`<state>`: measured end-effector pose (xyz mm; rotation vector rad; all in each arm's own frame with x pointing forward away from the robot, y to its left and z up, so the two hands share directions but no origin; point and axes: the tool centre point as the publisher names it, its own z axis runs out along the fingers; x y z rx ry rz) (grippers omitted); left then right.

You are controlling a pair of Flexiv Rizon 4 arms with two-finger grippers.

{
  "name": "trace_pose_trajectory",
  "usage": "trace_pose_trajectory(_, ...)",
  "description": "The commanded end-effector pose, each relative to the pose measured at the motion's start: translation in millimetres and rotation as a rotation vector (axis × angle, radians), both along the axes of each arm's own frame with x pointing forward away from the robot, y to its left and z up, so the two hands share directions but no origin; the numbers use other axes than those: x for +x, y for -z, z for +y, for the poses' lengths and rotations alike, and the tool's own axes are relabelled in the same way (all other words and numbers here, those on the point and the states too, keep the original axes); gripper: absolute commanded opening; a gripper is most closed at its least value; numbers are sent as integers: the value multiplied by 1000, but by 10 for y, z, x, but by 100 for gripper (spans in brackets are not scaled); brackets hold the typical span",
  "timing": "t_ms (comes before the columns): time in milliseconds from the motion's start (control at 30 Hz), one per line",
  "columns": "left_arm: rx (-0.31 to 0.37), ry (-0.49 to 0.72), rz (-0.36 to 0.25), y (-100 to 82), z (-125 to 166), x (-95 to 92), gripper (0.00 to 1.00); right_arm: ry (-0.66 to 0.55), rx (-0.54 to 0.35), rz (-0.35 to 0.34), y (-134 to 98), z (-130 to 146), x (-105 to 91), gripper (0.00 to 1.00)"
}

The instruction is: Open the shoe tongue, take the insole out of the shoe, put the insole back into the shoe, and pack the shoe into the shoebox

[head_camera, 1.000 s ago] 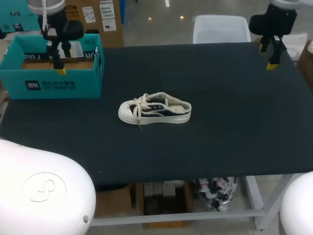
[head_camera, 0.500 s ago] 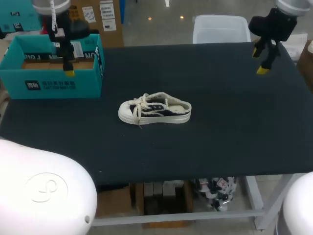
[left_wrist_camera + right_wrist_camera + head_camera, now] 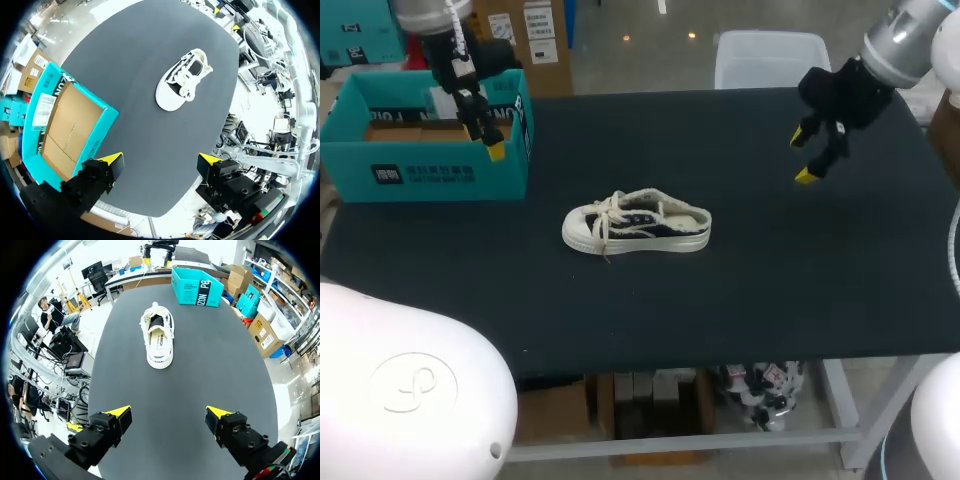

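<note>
On the black table [image 3: 770, 290], shoe [image 3: 636, 224] lies between shoebox [image 3: 430, 172] and right gripper [image 3: 802, 158].

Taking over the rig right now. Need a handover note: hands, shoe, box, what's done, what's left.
Left hand: open, empty, above the shoebox's right end.
Right hand: open, empty, above the table's far right, shoe ahead of it.
Shoe: mid-table on its sole, laced, insole inside.
Shoebox: open, far left, no shoe in it.
Done: nothing visible.
Left: open tongue, pull insole, refit it, box the shoe.
</note>
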<state>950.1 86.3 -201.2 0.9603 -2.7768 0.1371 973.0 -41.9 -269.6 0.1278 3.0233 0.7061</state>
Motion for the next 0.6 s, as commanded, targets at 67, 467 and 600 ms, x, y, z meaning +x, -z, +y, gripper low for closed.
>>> trace_pose_trajectory(67, 20, -22, 17, 103, -152, -25, 100, 42, 64, -88, 283, 190, -82, 100)
trace_pose_trajectory(467, 56, -54, 10, 173, -262, -85, 100, 80, 136, -87, 465, 600, -74, 100)
trace_pose_trajectory(600, 56, -54, 10, 173, -262, -85, 100, 80, 136, -87, 465, 600, -74, 100)
